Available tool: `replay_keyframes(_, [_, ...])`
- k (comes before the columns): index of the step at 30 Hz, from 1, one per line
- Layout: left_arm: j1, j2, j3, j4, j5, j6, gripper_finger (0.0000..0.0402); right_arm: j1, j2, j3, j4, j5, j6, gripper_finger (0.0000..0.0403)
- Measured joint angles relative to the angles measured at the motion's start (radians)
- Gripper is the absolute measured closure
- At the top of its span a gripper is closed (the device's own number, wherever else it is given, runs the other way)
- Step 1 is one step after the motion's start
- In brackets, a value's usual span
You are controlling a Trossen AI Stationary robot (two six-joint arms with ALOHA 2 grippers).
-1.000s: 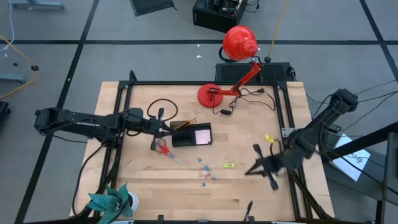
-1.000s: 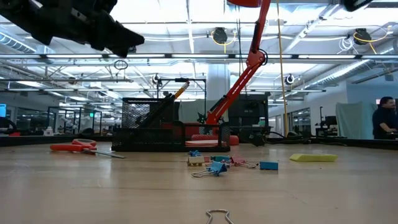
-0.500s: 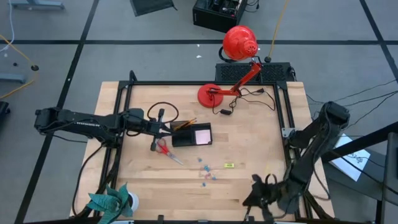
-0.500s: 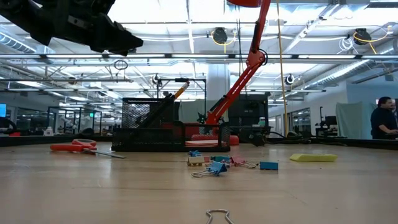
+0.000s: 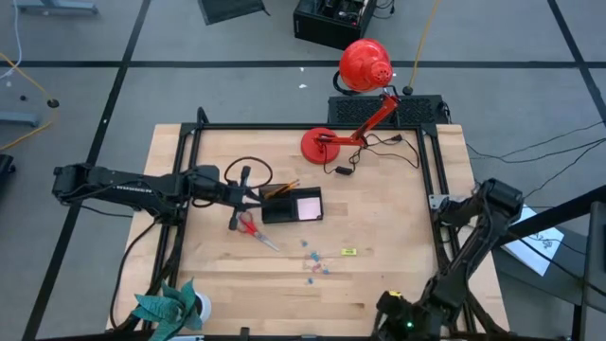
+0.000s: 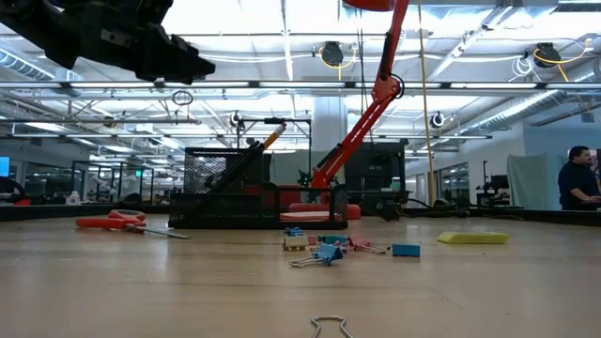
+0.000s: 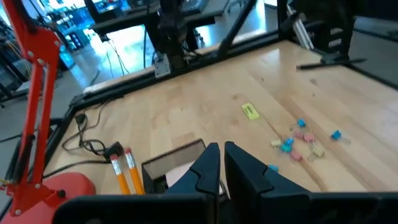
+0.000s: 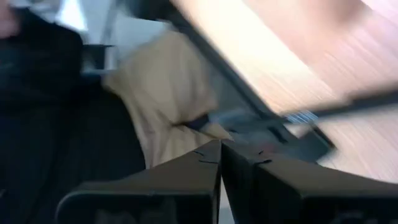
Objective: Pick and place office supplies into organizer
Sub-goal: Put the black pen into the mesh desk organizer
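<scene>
The organizer [image 5: 291, 206] sits centre-left on the table, pencils [image 7: 124, 170] poking out of it. My left gripper [image 7: 221, 163] hovers just at its nine o'clock edge, fingers nearly together, empty. Scissors [image 5: 250, 227] wait at seven o'clock. My right gripper [image 8: 221, 155], pinched closed and empty, is in motion off the table's five o'clock corner.

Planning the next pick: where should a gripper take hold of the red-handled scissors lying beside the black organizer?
Probably the slim metal blades, coming straight down: the red-handled scissors lie flat on the wooden table, blades pointing away from the black organizer, with bare wood either side.
</scene>
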Motion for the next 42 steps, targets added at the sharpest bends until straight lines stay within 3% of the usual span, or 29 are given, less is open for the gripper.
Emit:
replay_keyframes(8, [0.000,0.000,0.000,-0.045,0.000,0.063,0.0393,-0.047,0.051,-0.002,-0.020,-0.250,0.249,0.0312])
replay_keyframes(13, [0.001,0.000,0.000,-0.054,0.000,0.075,0.0396,-0.096,0.050,-0.002,-0.068,-0.262,0.280,0.0249])
replay_keyframes(18, [0.001,0.000,0.000,-0.060,0.000,0.075,0.0377,-0.161,0.050,-0.019,-0.128,-0.264,0.292,0.0215])
replay_keyframes(25, [0.001,0.000,0.000,-0.126,0.000,0.074,0.0387,-0.186,0.050,-0.043,-0.088,-0.419,0.328,0.0205])
replay_keyframes(30, [0.001,0.000,0.000,-0.133,0.000,0.068,0.0397,-0.173,0.026,-0.042,-0.085,-0.419,0.342,0.0206])
replay_keyframes(37, [0.001,0.000,0.000,-0.130,0.000,0.056,0.0369,-0.170,0.051,-0.043,-0.169,-0.473,0.366,0.0206])
replay_keyframes(42, [0.001,0.000,0.000,-0.130,0.000,0.058,0.0360,-0.188,0.051,-0.043,-0.213,-0.442,0.365,0.0206])
